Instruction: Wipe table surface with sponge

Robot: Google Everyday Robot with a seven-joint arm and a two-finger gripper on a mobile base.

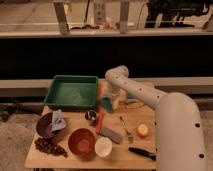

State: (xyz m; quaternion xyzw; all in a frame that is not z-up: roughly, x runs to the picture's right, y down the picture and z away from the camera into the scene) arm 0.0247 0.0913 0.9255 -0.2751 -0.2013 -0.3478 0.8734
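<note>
While the gripper (114, 101) stands at frame centre on the light tan wooden worktop (74, 116), the small teal-green soft sponge (106, 104) lies against its lower-left side; the jaws are shut.

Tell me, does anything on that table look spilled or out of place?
Nothing looks spilled or tipped. The one oddity: grapes lie bare on the table surface at its near-left corner, not in a bowl. The claw is down at the sponge, right of the green tray.
</note>
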